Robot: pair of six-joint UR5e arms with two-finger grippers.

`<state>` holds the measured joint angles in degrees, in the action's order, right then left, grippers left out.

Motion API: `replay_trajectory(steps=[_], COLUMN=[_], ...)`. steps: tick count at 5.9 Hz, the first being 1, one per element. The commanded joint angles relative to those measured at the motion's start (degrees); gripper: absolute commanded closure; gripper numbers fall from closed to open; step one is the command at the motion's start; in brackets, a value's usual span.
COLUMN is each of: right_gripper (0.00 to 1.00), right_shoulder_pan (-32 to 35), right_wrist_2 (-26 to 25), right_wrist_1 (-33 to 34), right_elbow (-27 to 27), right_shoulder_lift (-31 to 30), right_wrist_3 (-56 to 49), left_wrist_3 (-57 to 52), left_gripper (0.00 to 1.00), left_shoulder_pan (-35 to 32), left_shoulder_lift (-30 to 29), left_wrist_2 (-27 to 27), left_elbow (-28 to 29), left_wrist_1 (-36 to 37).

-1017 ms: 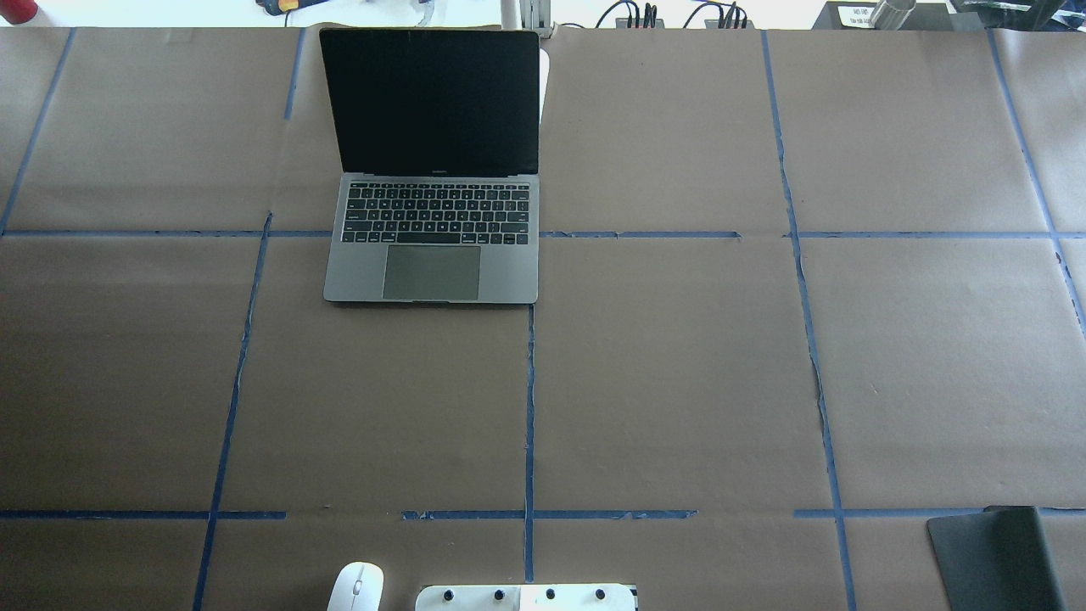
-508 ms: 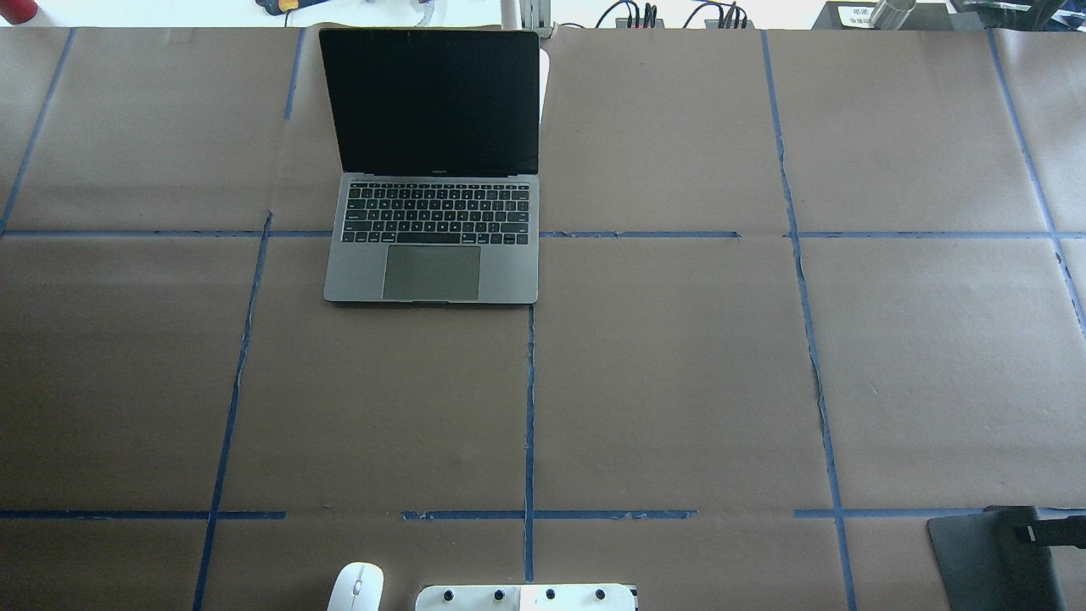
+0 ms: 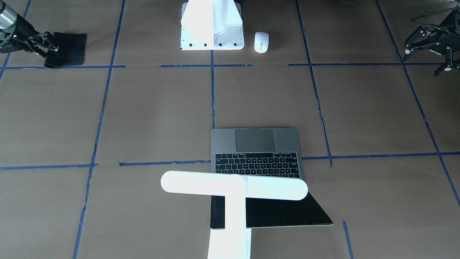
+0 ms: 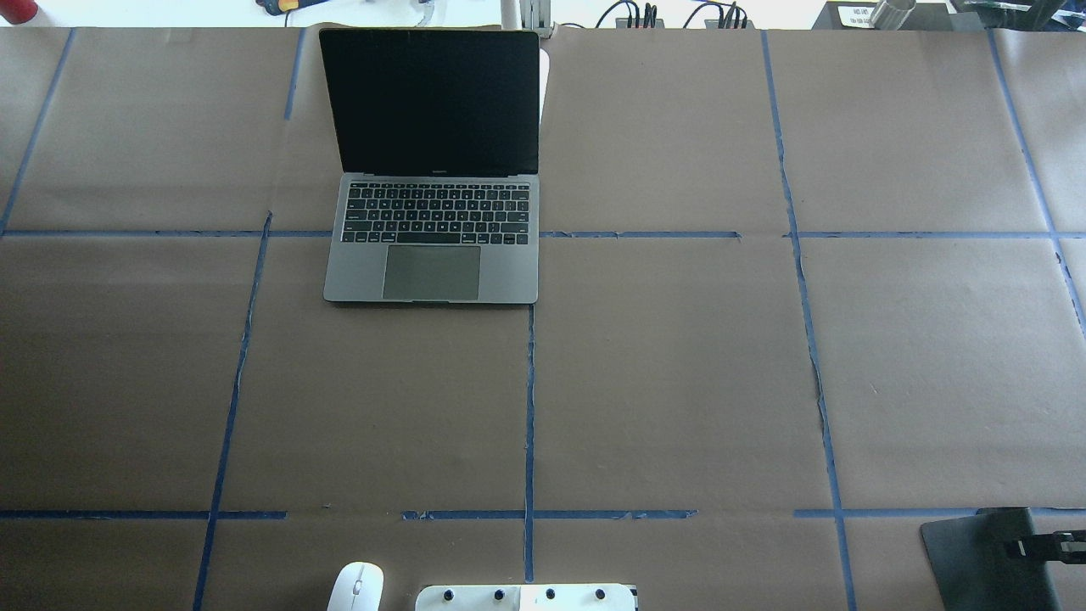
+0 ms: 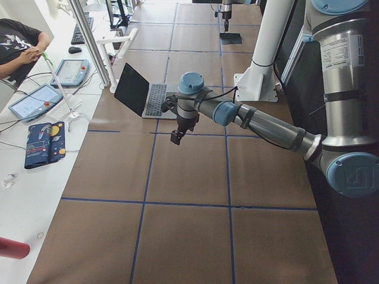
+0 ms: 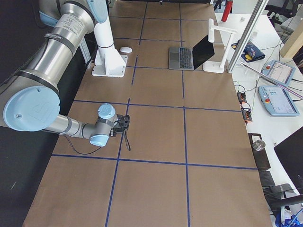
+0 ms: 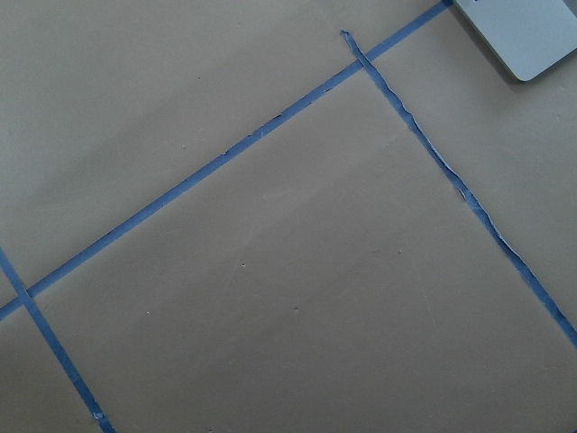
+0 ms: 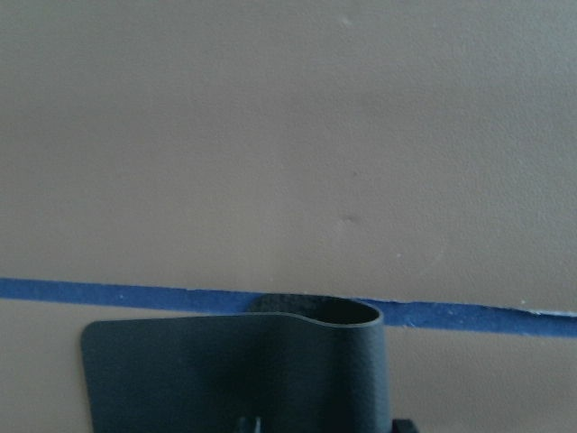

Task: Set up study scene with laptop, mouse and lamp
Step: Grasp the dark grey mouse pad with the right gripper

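Observation:
The laptop [image 4: 431,271] stands open at the far centre-left, its screen black; it also shows in the front view [image 3: 257,142]. The white T-shaped lamp [image 3: 233,187] stands behind the laptop's screen. The white mouse [image 4: 356,585] lies at the near edge, beside the robot's base [image 3: 261,42]. My right gripper [image 3: 48,54] is low at the near right and closing on the curled-up edge of a black mat [image 3: 72,46]; it also shows in the overhead view [image 4: 1031,543]. My left gripper [image 3: 426,61] hangs open and empty above the table's left side.
The white bolted base bracket [image 3: 212,28] stands at the near centre next to the mouse. Blue tape lines divide the brown paper table cover. Screens, cables and a seated person are beyond the table's far edge.
My right gripper has come into view over the black mat at the near right. The mat has shifted slightly left and its edge has curled up. Laptop and mouse have not moved.

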<state>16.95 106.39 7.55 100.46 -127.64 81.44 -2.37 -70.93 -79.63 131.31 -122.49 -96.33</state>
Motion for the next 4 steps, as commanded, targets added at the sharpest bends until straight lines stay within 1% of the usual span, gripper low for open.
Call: replay_trajectory(steps=[1,2,3,4], right_gripper=[0.99,1.0,1.0,1.0], right_shoulder_pan=[-0.1,0.1,0.3,1.4], right_wrist_2=[0.0,0.0,0.1,0.1], right_wrist_1=[-0.4,-0.5,-0.5,-0.5], right_elbow=[0.1,0.4,3.6,4.7], right_shoulder_lift=[-0.1,-0.1,-0.8,-0.5], right_wrist_3=[0.0,-0.1,0.0,0.2], left_wrist_3=[0.0,0.0,0.0,0.0], left_gripper=[0.0,0.0,0.0,0.0], left_shoulder_pan=[0.0,0.0,0.0,0.0], left_shoulder_lift=[0.0,0.0,0.1,0.0], left_wrist_2=[0.0,0.0,0.0,0.0], left_elbow=[0.1,0.1,0.1,0.2], left_wrist_1=[0.0,0.0,0.0,0.0])
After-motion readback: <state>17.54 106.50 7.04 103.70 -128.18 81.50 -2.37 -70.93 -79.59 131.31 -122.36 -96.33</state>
